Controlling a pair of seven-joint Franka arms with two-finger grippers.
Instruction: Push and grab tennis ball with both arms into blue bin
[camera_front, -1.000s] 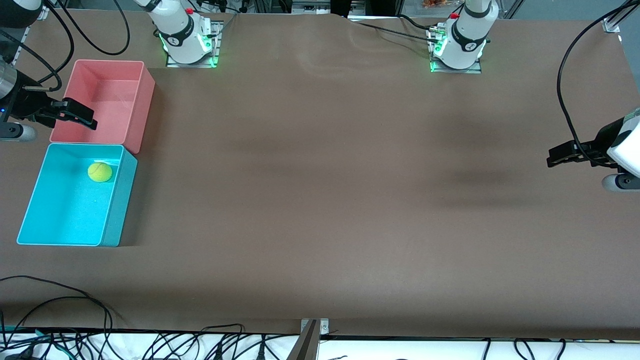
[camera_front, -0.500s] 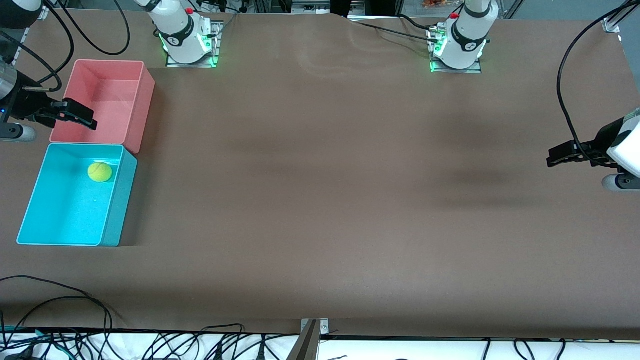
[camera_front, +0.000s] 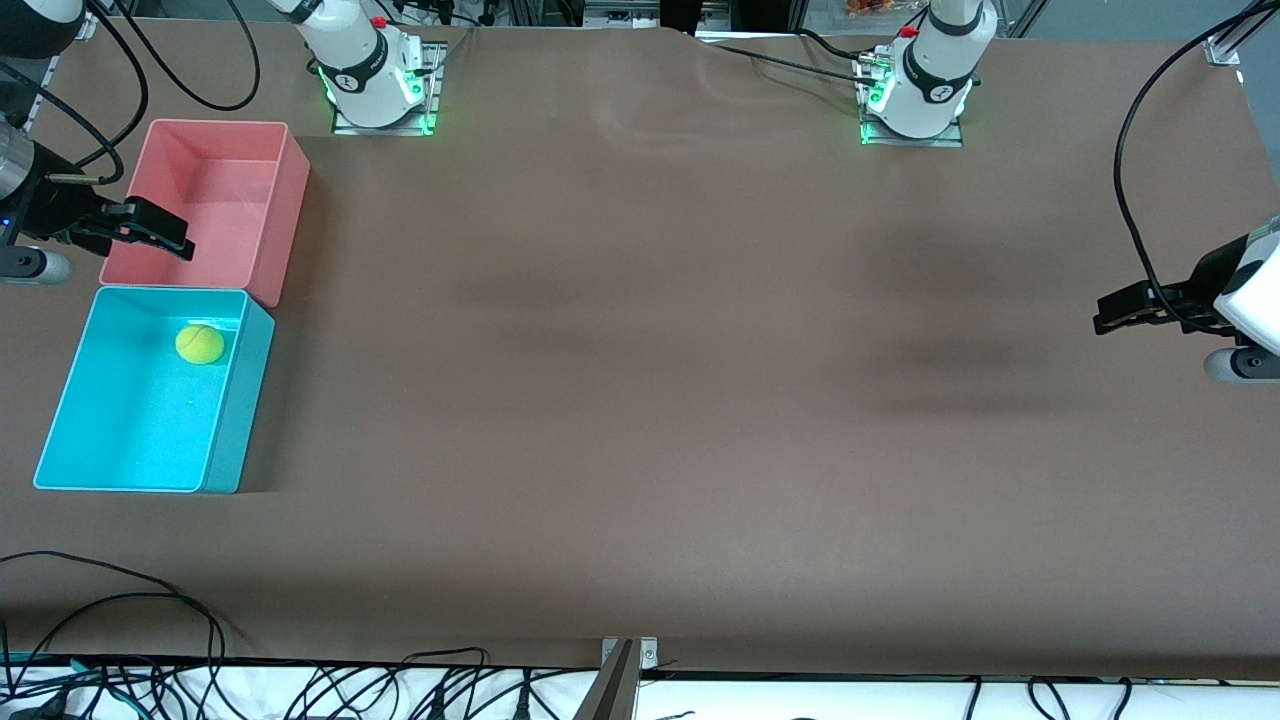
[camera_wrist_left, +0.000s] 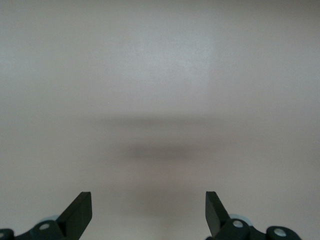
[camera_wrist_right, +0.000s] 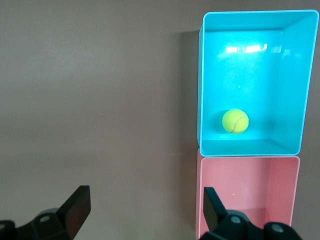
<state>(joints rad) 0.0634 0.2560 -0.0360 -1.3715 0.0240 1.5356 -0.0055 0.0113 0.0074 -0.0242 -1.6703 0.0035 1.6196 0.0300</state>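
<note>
The yellow-green tennis ball (camera_front: 200, 344) (camera_wrist_right: 235, 121) lies inside the blue bin (camera_front: 236, 420) (camera_wrist_right: 201, 90), near the wall that adjoins the pink bin. The blue bin stands at the right arm's end of the table. My right gripper (camera_front: 150, 228) (camera_wrist_right: 145, 206) hangs open and empty above the table beside the pink bin, apart from the ball. My left gripper (camera_front: 1106, 315) (camera_wrist_left: 148, 210) waits open and empty over bare table at the left arm's end.
A pink bin (camera_front: 280, 200) (camera_wrist_right: 245, 190) of the same shape, with nothing in it, touches the blue bin and stands farther from the front camera. Both arm bases (camera_front: 372, 80) (camera_front: 918, 95) stand at the table's back edge. Loose cables (camera_front: 200, 640) run along the near edge.
</note>
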